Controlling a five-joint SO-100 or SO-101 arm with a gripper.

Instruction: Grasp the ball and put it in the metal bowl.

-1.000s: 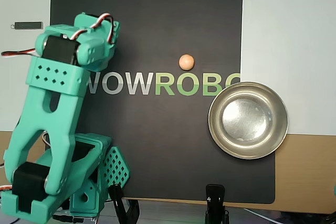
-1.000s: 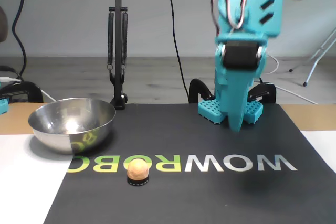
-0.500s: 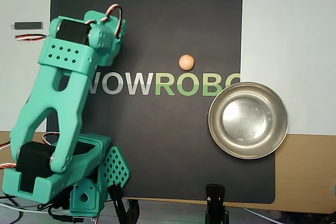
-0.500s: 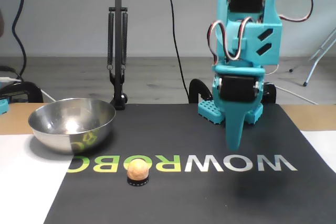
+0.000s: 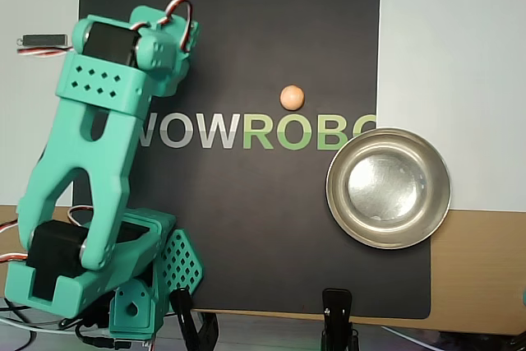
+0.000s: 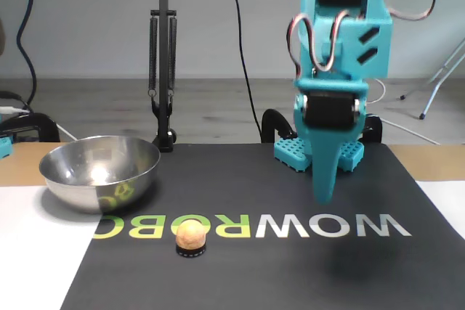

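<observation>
The small orange-peach ball (image 5: 291, 98) rests on the black mat just above the letters; in the fixed view the ball (image 6: 190, 236) sits on a little black ring. The shiny metal bowl (image 5: 339, 215) stands empty at the mat's right edge in the overhead view, and the bowl (image 6: 73, 186) is at the left in the fixed view. My teal gripper (image 6: 325, 195) points straight down above the mat near the "W", its fingers together in one point, holding nothing. It is well apart from the ball. From overhead the arm (image 5: 90, 145) hides the fingertips.
The arm's base (image 5: 136, 285) sits at the mat's near left corner. Two black clamp stands (image 5: 337, 322) grip the table edge; one pole (image 6: 163, 70) rises behind the bowl. A small dark bar (image 5: 43, 39) lies on the white sheet at left.
The arm has reached farther out over the mat and the gripper tip has dropped lower than a second ago. Ball and bowl have not moved.
</observation>
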